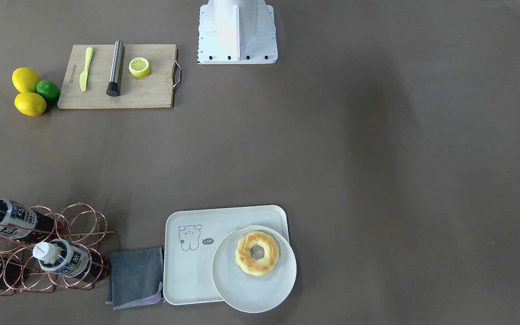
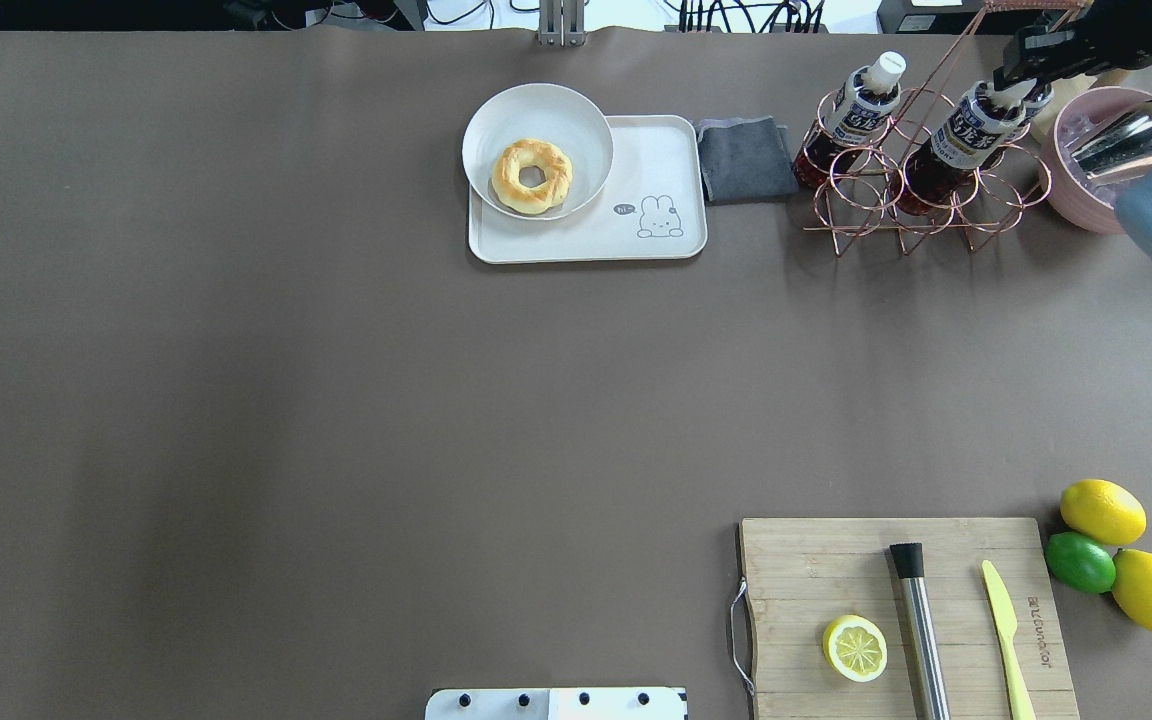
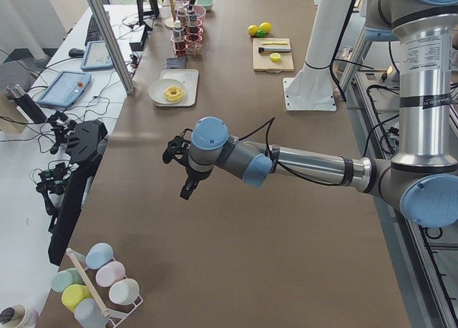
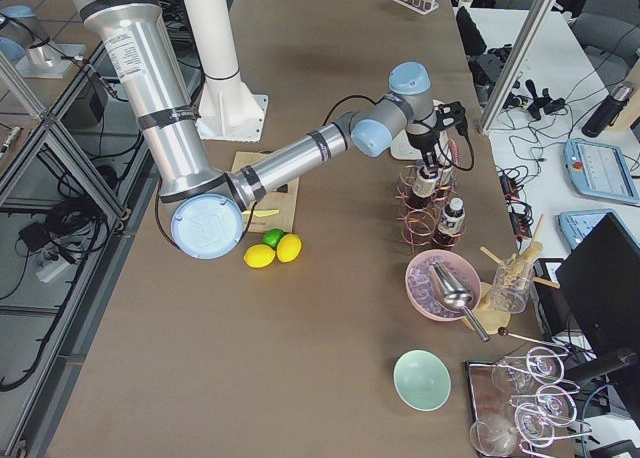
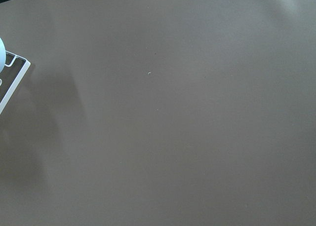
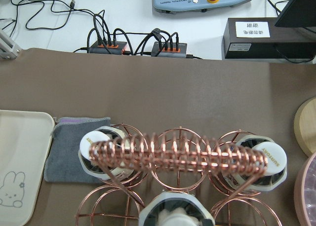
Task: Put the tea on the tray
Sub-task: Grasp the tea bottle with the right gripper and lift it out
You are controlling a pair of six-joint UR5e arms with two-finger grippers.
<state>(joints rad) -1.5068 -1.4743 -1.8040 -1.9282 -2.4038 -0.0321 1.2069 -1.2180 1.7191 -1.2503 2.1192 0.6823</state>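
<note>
Nothing is placed yet: the tea (image 2: 966,130) lies in the rack (image 6: 182,154), not on the tray (image 2: 661,160), with my right gripper (image 2: 1018,88) at it, whether pinching I cannot tell.

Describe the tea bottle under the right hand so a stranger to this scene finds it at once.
Start at the copper wire rack at the table's far edge, beside the grey cloth. Of its three alike tea bottles, take the middle bottle, nearest the robot; its cap sits under the right hand, while the cloth-side bottle shows its white cap uncovered.
</note>
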